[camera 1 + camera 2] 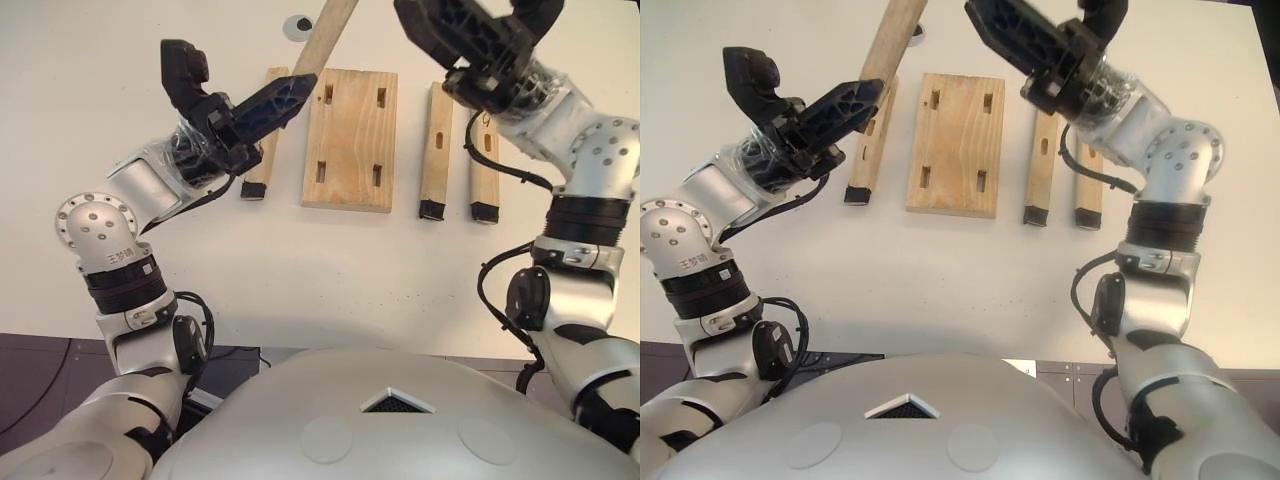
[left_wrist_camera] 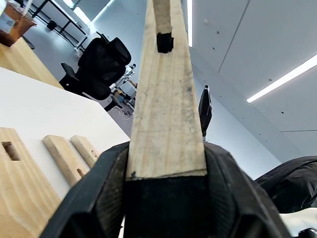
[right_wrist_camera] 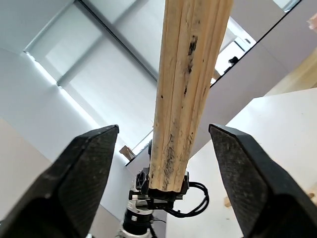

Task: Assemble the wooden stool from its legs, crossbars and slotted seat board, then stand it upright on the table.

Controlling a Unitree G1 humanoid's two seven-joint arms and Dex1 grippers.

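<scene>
Leg point(image 1: 325, 38) clamped in left fingers point(image 2: 99, 198); right wrist view: right fingers point(image 3: 89, 168) spread, not touching.

White table point(image 1: 300, 270), small round disc point(image 1: 296, 26) (dark centre), black office chair point(image 2: 101, 62), ceiling light strips point(image 2: 282, 78)

A wooden leg point(image 1: 895, 35) is held at its lower end by the left gripper point(image 1: 862, 100) and tilted upward. The slotted seat board point(image 1: 955, 145) is laid flat on the white table point(image 1: 940, 270), flanked by one lying leg point(image 1: 870, 150) on its left and two legs point(image 1: 1042, 170) point(image 1: 1090, 185) on its right. The right gripper point(image 1: 1035, 25) is raised above those two.
</scene>
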